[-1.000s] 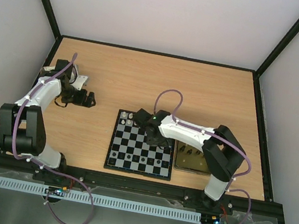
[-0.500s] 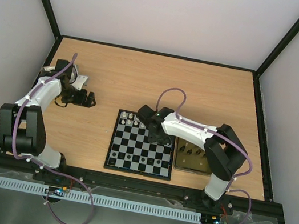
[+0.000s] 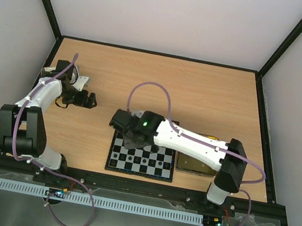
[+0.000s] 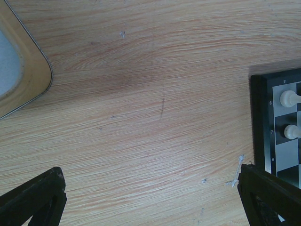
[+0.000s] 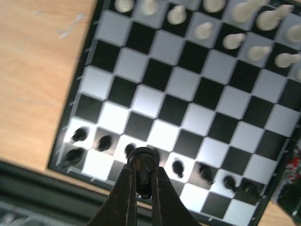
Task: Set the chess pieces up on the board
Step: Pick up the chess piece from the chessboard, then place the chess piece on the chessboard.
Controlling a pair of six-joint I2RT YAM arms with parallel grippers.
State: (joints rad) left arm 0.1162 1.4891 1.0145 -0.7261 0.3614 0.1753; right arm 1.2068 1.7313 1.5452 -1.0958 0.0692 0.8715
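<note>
Wooden table [image 3: 201, 92], white walls on three sides, black frame.

Item: board [image 5: 188, 108], flat, directly beneath the right gripper [image 5: 143, 175].

Done: white pieces [image 5: 205, 30] stand along the edge farthest ahead of that gripper. Black pieces [image 5: 104, 141] line the row just under its fingertips, with one more in the corner at its near left.

Outstanding, as judged: most of black's back rank.

Right gripper: pinched tight on one black piece [image 5: 143, 159].

Left gripper [image 4: 150, 195]: spread wide, empty. The board's border is at its right and what may be a lid [image 4: 19, 70] at its left, with bare wood between.

Gold tin [image 3: 194, 165]: off the board's edge, to the right gripper's right.
</note>
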